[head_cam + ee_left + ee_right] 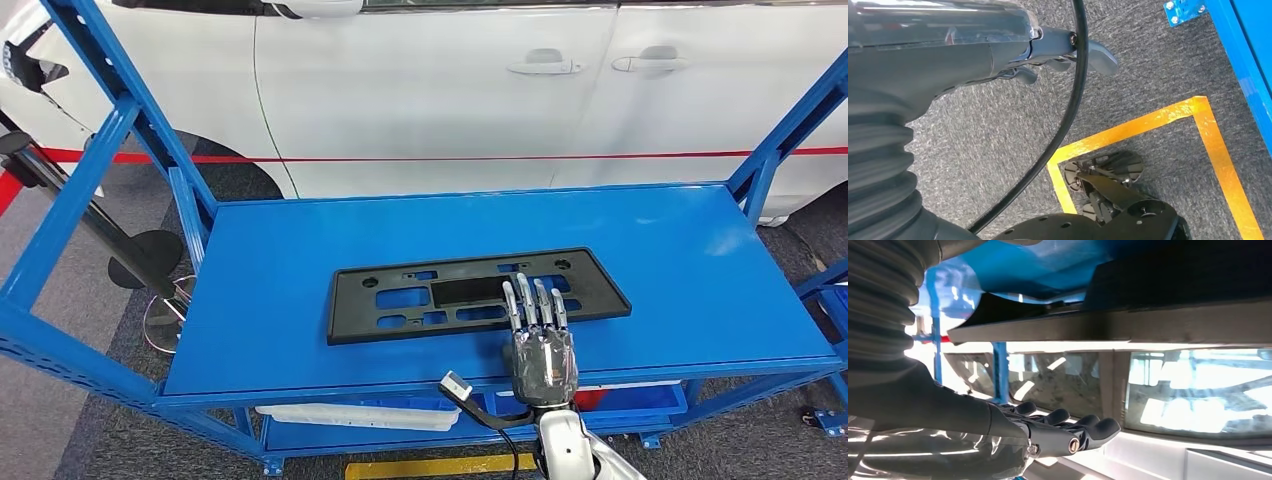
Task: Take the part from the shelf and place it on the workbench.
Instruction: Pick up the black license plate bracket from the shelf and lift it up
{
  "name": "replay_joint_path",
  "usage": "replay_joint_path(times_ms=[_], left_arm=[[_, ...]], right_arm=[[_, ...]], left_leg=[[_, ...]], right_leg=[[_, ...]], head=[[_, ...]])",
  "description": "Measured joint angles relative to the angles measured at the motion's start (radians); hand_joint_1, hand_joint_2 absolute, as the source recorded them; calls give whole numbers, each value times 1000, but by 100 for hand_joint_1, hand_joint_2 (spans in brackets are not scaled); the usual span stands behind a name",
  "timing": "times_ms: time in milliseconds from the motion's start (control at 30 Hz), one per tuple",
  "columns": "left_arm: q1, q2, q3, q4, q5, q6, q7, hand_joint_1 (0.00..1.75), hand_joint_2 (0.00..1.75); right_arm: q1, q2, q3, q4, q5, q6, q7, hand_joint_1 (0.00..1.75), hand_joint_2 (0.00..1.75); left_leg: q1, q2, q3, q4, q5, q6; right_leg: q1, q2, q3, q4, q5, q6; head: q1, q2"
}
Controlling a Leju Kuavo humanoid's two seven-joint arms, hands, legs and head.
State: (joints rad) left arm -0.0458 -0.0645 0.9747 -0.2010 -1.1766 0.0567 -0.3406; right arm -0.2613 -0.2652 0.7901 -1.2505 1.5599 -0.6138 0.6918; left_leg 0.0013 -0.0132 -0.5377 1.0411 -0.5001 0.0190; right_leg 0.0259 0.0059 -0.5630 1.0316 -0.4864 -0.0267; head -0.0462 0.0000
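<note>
Reaching forward from below, the right hand stretches flat over the near edge of the blue shelf, fingers straight, close side by side and pointing away from the robot, their tips over the part; whether they touch it cannot be told, and they grip nothing. The part, a flat black plate with cut-out slots, lies on the shelf top with its long axis running left to right. The left hand hangs over grey carpet, fingers open and nearly straight, holding nothing.
</note>
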Motion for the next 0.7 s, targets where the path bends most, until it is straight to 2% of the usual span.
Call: replay_joint_path(times_ms=[267,467,700], left_arm=[[-9,-6,0,0,-28,2,2,0,175],[-15,-18,0,0,-47,2,7,0,175],[-17,-27,0,0,-61,8,17,0,175]], right_arm=[[-110,29,143,93,0,31,5,0,175],[-177,105,226,186,0,36,-9,0,175],[-236,193,261,305,0,33,-59,0,175]], left_leg=[[0,0,1,0,0,0],[0,0,2,0,0,0],[0,1,4,0,0,0]], right_leg=[[0,0,1,0,0,0],[0,0,1,0,0,0],[0,1,2,0,0,0]], head=[[0,0],[0,0],[0,0]])
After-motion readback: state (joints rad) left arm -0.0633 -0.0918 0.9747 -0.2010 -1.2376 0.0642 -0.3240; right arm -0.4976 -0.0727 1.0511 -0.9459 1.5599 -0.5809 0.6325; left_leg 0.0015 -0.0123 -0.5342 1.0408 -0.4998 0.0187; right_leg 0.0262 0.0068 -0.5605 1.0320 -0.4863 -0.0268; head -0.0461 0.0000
